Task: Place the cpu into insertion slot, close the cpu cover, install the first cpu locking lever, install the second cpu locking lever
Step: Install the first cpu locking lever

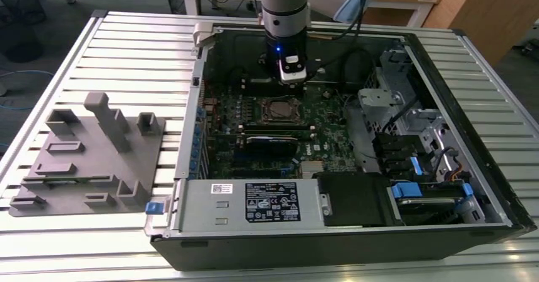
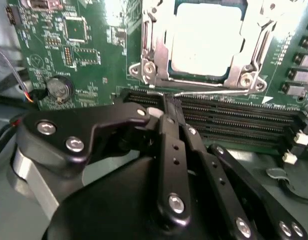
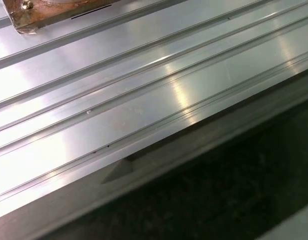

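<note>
The cpu [image 2: 209, 40] lies flat in the insertion slot [image 1: 262, 109] on the green board, its pale metal face showing. The silvery cpu cover [image 2: 152, 50] is down over it, framing the face. A thin silver locking lever [image 2: 219, 92] runs along the socket's edge nearest the gripper. My gripper [image 2: 170, 102] is shut, its black fingertips pressed together right at that lever's end; whether they touch it is unclear. In the exterior view the gripper [image 1: 289, 77] hangs inside the open case just behind the socket.
Long black card slots [image 2: 234, 120] lie under the fingers, beside a coin battery [image 2: 58, 87]. A grey power-supply box [image 1: 252, 203] fills the case's front, with drive bays [image 1: 421, 143] on the exterior view's right. A grey fixture [image 1: 88, 156] stands on the slatted aluminium table [image 3: 143, 90].
</note>
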Motion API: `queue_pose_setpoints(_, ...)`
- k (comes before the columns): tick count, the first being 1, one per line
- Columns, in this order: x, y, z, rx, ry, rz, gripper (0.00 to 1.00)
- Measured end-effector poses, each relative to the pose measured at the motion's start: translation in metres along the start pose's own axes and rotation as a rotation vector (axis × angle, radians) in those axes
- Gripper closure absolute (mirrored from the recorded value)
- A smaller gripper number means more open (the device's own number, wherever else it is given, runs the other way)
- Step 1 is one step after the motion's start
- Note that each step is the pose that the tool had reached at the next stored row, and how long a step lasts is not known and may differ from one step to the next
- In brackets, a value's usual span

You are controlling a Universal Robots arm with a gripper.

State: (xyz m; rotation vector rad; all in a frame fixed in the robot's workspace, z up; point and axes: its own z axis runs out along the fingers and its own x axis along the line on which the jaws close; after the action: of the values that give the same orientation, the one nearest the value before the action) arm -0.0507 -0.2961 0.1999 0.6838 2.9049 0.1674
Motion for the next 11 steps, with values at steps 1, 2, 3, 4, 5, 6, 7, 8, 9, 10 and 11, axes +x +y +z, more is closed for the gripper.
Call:
queue_pose_setpoints(1, 0.0, 0.0, 0.0, 0.0001, -0.0001, 0.001, 0.89)
queue_pose_setpoints(2, 0.0, 0.0, 0.0, 0.0002, -0.0002, 0.001, 0.89)
queue_pose_setpoints(3, 0.0, 0.0, 0.0, 0.0003, -0.0003, 0.002, 0.89)
queue_pose_setpoints(4, 0.0, -0.0001, 0.0, 0.0004, -0.0005, 0.003, 0.89)
queue_pose_setpoints(5, 0.0, -0.0002, 0.0001, 0.0003, -0.0007, 0.004, 0.89)
queue_pose_setpoints(6, -0.0001, -0.0004, 0.0, 0.0005, -0.0008, 0.006, 0.89)
queue_pose_setpoints(7, -0.0002, -0.0005, 0.0, 0.0007, -0.001, 0.007, 0.89)
queue_pose_setpoints(8, -0.0003, -0.0007, 0.0, 0.0009, -0.0012, 0.008, 0.89)
queue_pose_setpoints(9, -0.0004, -0.0009, -0.0001, 0.001, -0.0013, 0.009, 0.89)
queue_pose_setpoints(10, -0.0005, -0.0011, -0.0001, 0.0012, -0.0015, 0.01, 0.89)
queue_pose_setpoints(11, -0.0006, -0.0013, -0.0001, 0.0014, -0.0017, 0.012, 0.89)
